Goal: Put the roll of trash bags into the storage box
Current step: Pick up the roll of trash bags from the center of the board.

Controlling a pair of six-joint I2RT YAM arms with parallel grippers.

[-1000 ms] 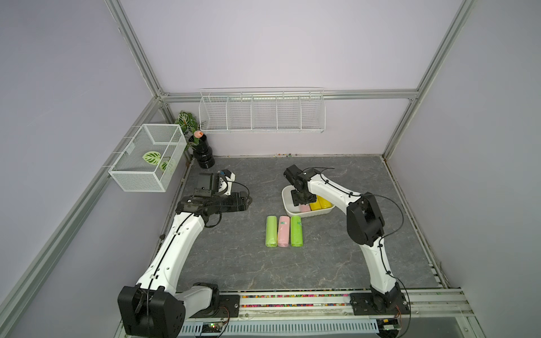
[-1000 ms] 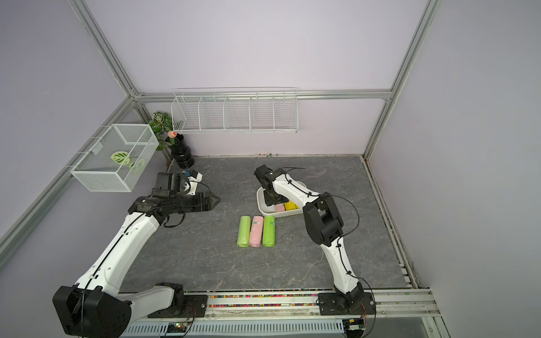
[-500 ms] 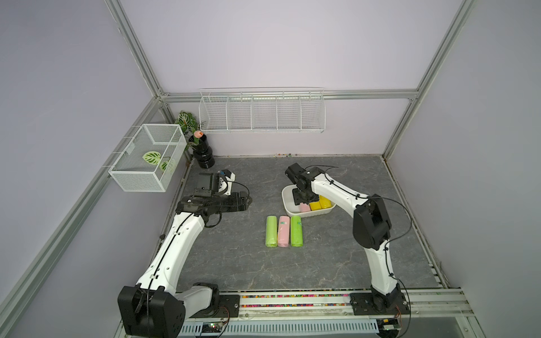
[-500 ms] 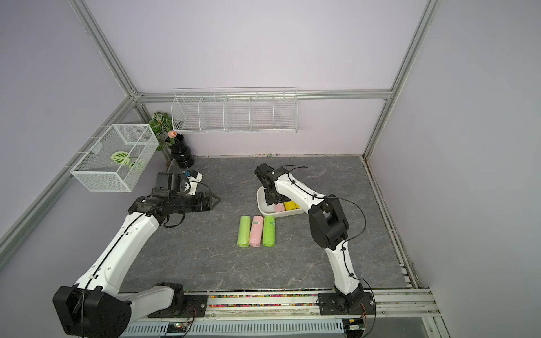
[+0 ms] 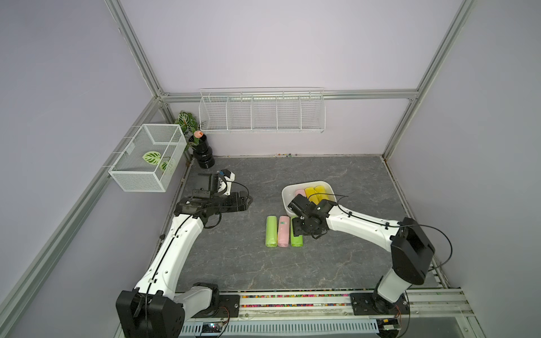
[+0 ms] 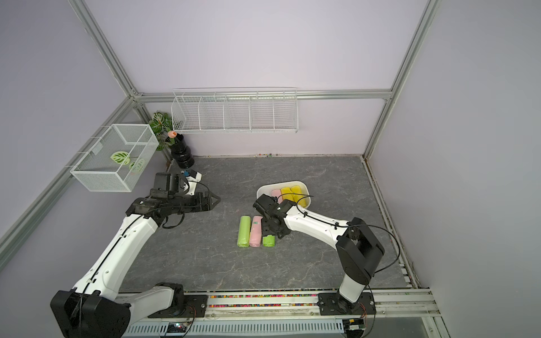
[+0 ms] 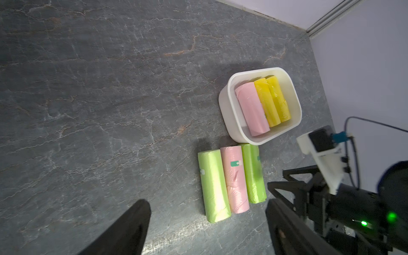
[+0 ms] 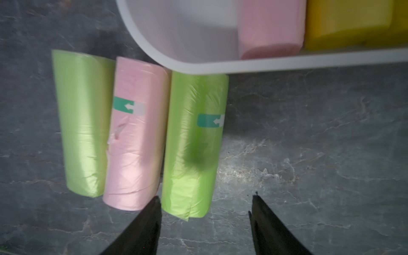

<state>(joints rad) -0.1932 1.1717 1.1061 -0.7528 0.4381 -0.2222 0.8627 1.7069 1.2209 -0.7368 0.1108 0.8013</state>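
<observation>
Going near to far. At the near edge, the rail point(image 5: 292, 301) is carrying both arm bases. The grey mat point(image 5: 234, 263) beyond it is lying bare across its width.

Mid-mat, three rolls are lying side by side, long axes near-far: left green roll point(image 5: 271, 231), pink roll point(image 5: 283, 231), right green roll point(image 5: 296, 240).

The right gripper point(image 8: 205, 197) is hanging over the right green roll, fingers spread and pinching nothing. One fingertip point(image 8: 154, 205) is sitting over the seam with the pink roll, the other over bare mat. So we're seeing free room on that roll's right flank and none on its left.

Its far end is lying just beside the near-left corner of the storage box point(image 7: 226, 110); we can't tell if they're touching. The box is holding a boxed pink roll point(image 7: 251, 108) and two yellow rolls point(image 7: 266, 102), leaving an open strip along its left wall.

The left gripper point(image 7: 206, 201) is hovering over the mat's left side, fingers spread wide and empty, with bare mat between it and the rolls.

Far back, well apart from the box, we're seeing:
- a vase point(image 5: 202, 150) in the far-left corner
- a mesh basket point(image 5: 146, 158) on the left wall
- a wire rack point(image 5: 262, 112) on the far wall
</observation>
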